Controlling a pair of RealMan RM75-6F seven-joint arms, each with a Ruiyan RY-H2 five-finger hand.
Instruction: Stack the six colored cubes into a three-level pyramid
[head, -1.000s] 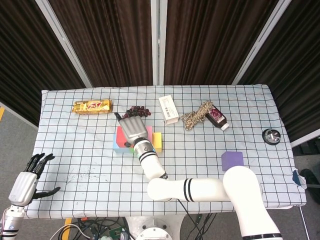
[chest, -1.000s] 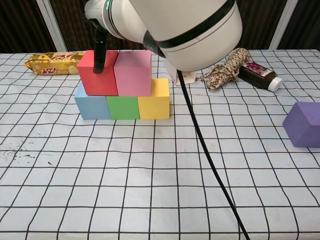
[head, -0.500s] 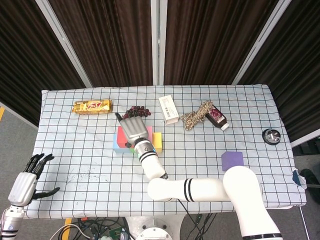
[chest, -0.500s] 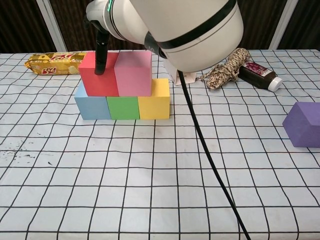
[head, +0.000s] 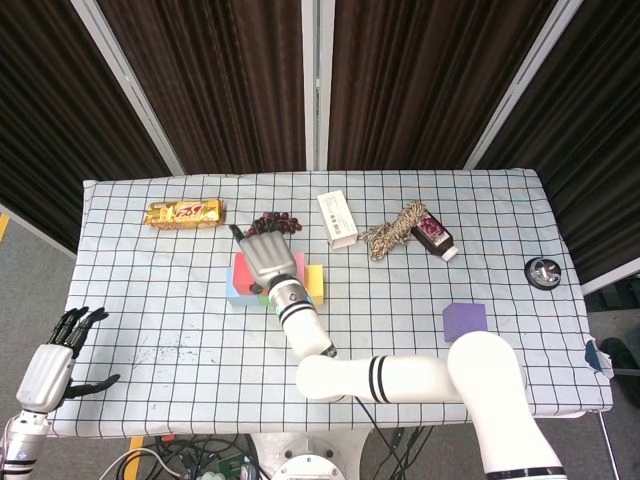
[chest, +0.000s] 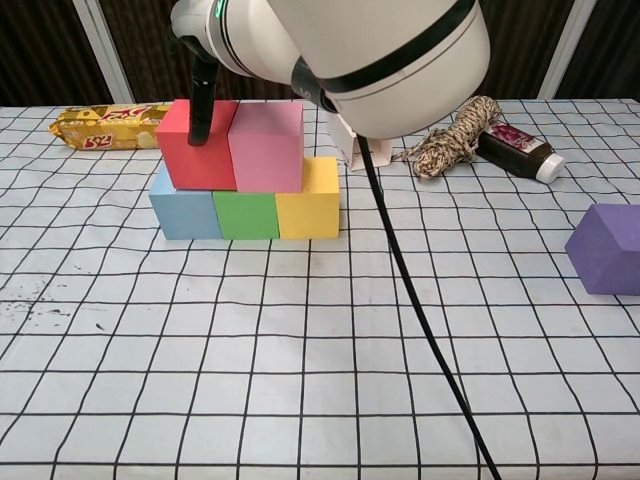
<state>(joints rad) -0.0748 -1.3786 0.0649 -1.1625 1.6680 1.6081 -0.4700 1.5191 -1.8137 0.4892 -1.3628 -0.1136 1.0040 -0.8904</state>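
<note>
Sitting on the blue, green and yellow row, the red cube (chest: 195, 147) and pink cube (chest: 267, 146) touch; the right hand (head: 266, 259) lies spread over them. The purple cube (chest: 608, 247) stands well apart, and the left hand (head: 52, 368) hangs spread off the table (head: 180, 330).

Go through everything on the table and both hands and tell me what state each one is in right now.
blue, green, yellow cubes: touching in a bottom row
red cube: on second level, a finger against its front
pink cube: on second level, beside red
purple cube: alone on the table, unstacked
right hand: over the stack
left hand: off the table, fingers apart, holding nothing
</note>
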